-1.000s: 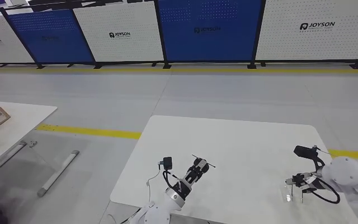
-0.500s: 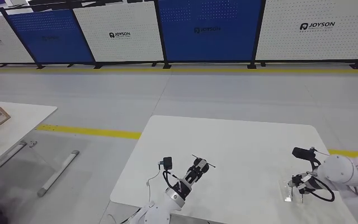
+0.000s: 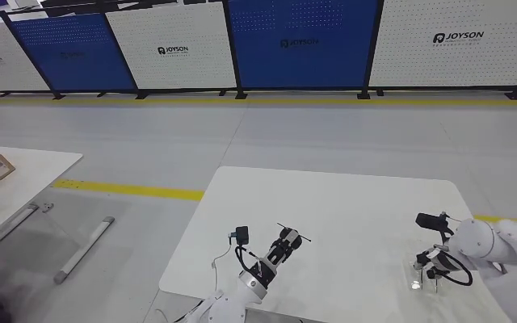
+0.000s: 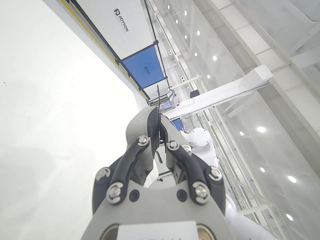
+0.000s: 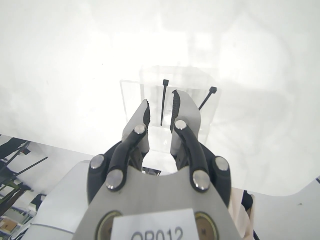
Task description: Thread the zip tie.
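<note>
My left gripper (image 3: 289, 239) hovers over the white table's (image 3: 347, 210) near left part, shut on a thin black zip tie (image 3: 295, 232) that crosses its fingertips. In the left wrist view the zip tie's (image 4: 159, 96) free end sticks out past the closed gripper (image 4: 158, 122). At the table's near right, my right gripper (image 3: 422, 270) hangs over a small clear holder (image 3: 415, 281). Seen from the right wrist, the gripper (image 5: 160, 97) is open, and an upright zip tie (image 5: 163, 101) stands in the clear holder (image 5: 130, 96) in line with the gap between the fingers. A second zip tie (image 5: 207, 97) leans beside it.
The table's near edge lies close under both arms, and its right edge is just beyond the right arm. Another white table (image 3: 32, 174) stands off to the left across a floor gap. Blue and white pegboard panels (image 3: 303, 44) line the back.
The right arm has lowered over the clear holder. The left arm and its zip tie have not moved.
</note>
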